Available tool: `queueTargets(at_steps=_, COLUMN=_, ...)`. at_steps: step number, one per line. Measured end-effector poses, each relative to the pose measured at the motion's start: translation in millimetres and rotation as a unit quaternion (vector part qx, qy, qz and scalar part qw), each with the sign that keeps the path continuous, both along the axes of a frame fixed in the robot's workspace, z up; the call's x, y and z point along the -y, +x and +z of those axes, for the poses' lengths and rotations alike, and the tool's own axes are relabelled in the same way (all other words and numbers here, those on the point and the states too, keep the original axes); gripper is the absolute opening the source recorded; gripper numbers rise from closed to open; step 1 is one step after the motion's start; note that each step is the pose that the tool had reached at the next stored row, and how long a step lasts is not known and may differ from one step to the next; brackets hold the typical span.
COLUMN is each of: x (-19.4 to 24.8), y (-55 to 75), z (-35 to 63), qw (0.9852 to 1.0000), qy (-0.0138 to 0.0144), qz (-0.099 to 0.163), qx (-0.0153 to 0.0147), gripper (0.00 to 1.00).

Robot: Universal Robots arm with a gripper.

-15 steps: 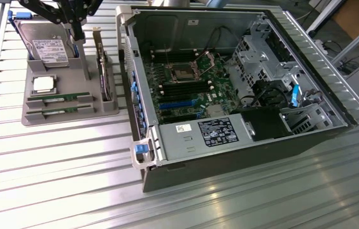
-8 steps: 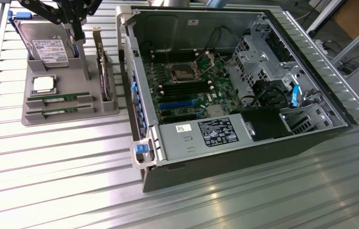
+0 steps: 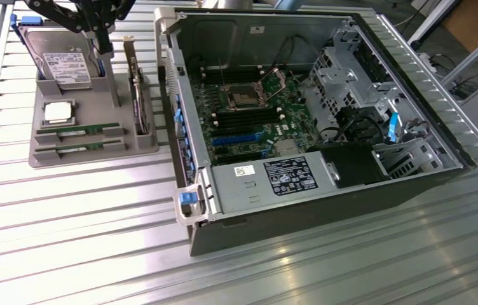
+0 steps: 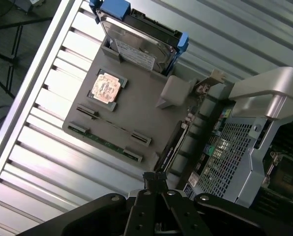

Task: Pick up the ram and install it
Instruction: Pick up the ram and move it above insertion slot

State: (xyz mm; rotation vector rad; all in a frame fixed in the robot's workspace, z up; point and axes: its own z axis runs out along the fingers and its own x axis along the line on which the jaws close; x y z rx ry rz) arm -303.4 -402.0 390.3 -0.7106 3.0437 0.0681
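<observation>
We note the pincer (image 4: 155,177) clenched on nothing above the grey tray (image 4: 136,108), away from its hard drive (image 4: 139,42). The ram (image 4: 104,142) lies slotted at the tray's end nearest the pincer. Lowered clenched, the pincer could jab the stick.

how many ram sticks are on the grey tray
2: one long green ram stick lies in the grey plastic tray beside the silver square chip, the other nearer the tray's edge.

1. The black hand (image 3: 103,49) hangs above the ram end of the grey tray (image 3: 95,111), pointing steeply down at it.
2. Its fingertips (image 4: 155,176) are pressed together, closed against each other over the tray's edge.
</observation>
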Motion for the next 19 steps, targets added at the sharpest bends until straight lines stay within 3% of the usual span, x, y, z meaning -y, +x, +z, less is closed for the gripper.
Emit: queueTargets(at_steps=19, x=0.0, y=0.0, z=0.0, qw=0.9989, qy=-0.0001, qz=0.047, qx=0.0, gripper=0.1)
